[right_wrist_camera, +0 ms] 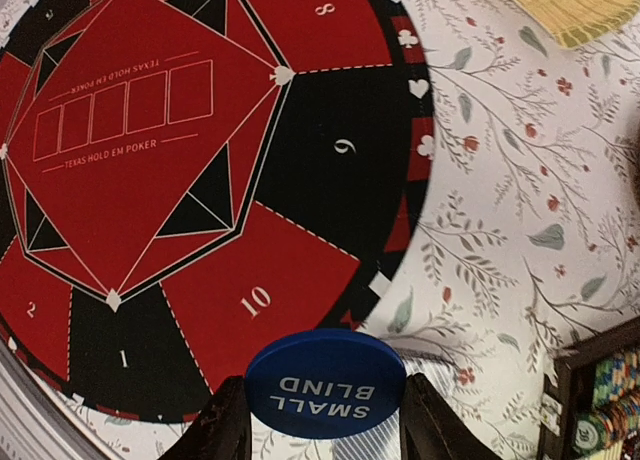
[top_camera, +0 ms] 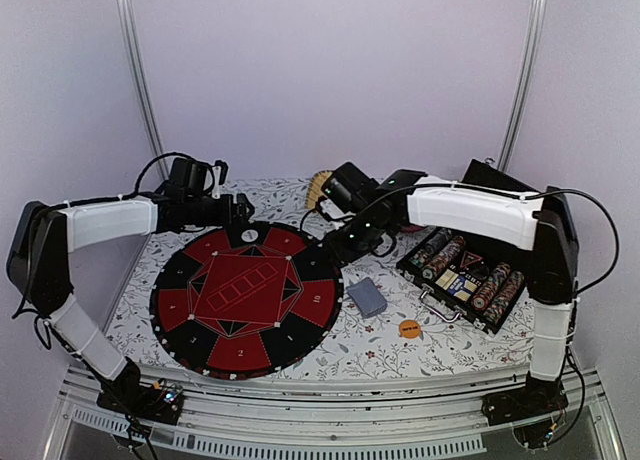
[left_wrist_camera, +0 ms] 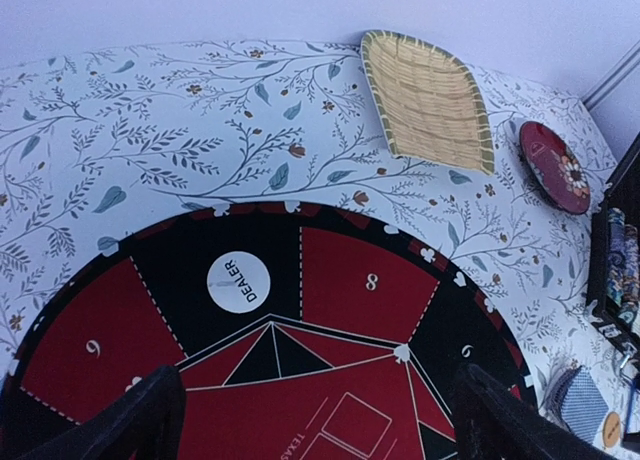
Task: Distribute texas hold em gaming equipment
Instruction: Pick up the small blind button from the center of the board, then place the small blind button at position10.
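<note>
A round red-and-black poker mat [top_camera: 245, 300] lies left of centre. A white DEALER button [left_wrist_camera: 239, 283] sits on its far black segment, also in the top view [top_camera: 247, 238]. My left gripper [left_wrist_camera: 315, 425] hovers open and empty above the mat's far part [top_camera: 242, 216]. My right gripper [right_wrist_camera: 325, 425] is shut on a blue SMALL BLIND button [right_wrist_camera: 325, 383], held above the mat's right edge near segment 10 [top_camera: 342, 248]. A blue-grey deck of cards [top_camera: 367, 296] and an orange button [top_camera: 409, 328] lie on the cloth right of the mat.
An open black chip case [top_camera: 465, 275] with rows of striped chips stands at the right. A woven straw basket [left_wrist_camera: 428, 102] and a dark-red plate [left_wrist_camera: 554, 166] sit at the back. The floral cloth [top_camera: 380, 350] covers the table.
</note>
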